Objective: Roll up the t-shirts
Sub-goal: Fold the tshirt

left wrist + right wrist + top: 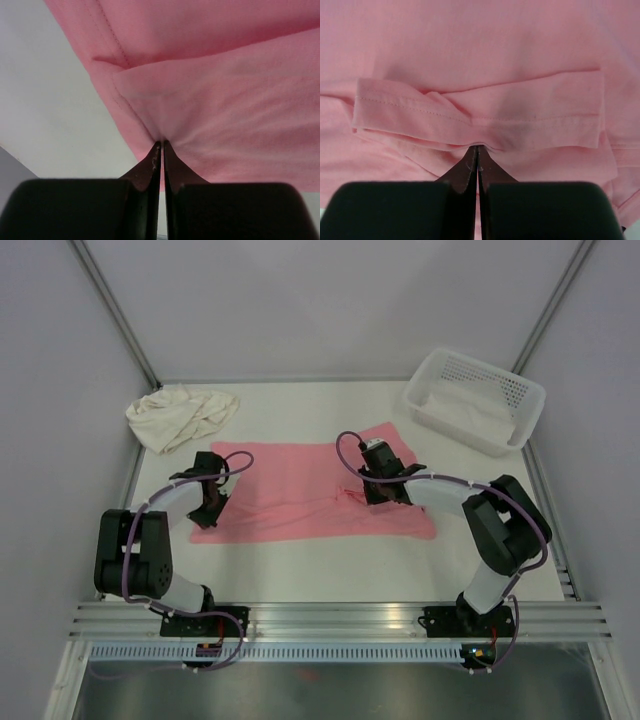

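pink t-shirt (pixel 225 100) cut off in both wrist views, basket (pixel 500 380) contents indistinct

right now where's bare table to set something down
Bare table runs along the far edge between the cream t-shirt and the basket, and a near strip between the pink t-shirt and the rail. Crowded middle: left fingers and right fingers pinch the pink t-shirt.

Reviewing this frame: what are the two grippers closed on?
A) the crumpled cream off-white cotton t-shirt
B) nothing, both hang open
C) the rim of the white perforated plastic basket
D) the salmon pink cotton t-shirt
D: the wrist views show the left gripper and the right gripper each shut on a fold of the salmon pink cotton t-shirt; the crumpled cream t-shirt lies apart at far left.
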Available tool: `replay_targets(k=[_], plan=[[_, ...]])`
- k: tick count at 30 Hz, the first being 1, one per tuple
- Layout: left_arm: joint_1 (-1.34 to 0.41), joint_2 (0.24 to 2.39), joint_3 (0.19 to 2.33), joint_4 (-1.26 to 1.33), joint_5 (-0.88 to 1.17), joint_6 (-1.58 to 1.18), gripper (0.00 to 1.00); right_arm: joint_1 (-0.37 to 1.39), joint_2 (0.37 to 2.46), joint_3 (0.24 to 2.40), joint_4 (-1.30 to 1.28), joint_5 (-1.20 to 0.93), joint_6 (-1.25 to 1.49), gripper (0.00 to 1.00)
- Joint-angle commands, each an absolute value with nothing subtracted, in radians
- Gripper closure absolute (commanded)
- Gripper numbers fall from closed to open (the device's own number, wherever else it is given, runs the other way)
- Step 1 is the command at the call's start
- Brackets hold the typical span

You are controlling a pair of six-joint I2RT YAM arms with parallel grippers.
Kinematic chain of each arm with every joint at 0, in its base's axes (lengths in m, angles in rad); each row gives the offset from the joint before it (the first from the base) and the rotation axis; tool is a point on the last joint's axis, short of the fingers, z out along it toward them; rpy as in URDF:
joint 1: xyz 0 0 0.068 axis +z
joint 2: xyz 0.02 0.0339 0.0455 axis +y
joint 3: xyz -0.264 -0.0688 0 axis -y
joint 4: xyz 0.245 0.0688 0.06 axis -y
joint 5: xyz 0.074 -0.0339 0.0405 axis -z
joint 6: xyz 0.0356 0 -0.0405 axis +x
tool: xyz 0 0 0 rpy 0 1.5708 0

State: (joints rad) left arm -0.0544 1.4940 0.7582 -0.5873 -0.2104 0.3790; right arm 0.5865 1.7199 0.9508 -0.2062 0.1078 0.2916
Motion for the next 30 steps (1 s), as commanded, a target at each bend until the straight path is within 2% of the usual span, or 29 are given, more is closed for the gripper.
replay_targets(k=[1,15,22,23,26,30], plan=[[-0.052,1.535,0.753,-0.52,-0.238,0.357,0.91,0.588,1.735,1.017,-0.215,0.167,0.281,1.0],[-0.052,1.542,0.752,-0.503,-0.262,0.376,0.91,0.588,1.911,1.267,-0.261,0.175,0.21,1.0],[-0.052,1.537,0.755,-0.505,-0.262,0.377,0.91,0.571,1.934,1.382,-0.325,0.175,0.172,0.99],[-0.052,1.532,0.758,-0.505,-0.264,0.376,0.91,0.565,1.907,1.375,-0.33,0.175,0.17,0.96],[-0.052,1.491,0.773,-0.52,-0.264,0.376,0.89,0.526,1.792,1.261,-0.293,0.15,0.181,0.77],[-0.055,1.393,0.836,-0.569,-0.171,0.382,0.77,0.393,1.675,1.132,-0.27,0.068,0.216,0.72]])
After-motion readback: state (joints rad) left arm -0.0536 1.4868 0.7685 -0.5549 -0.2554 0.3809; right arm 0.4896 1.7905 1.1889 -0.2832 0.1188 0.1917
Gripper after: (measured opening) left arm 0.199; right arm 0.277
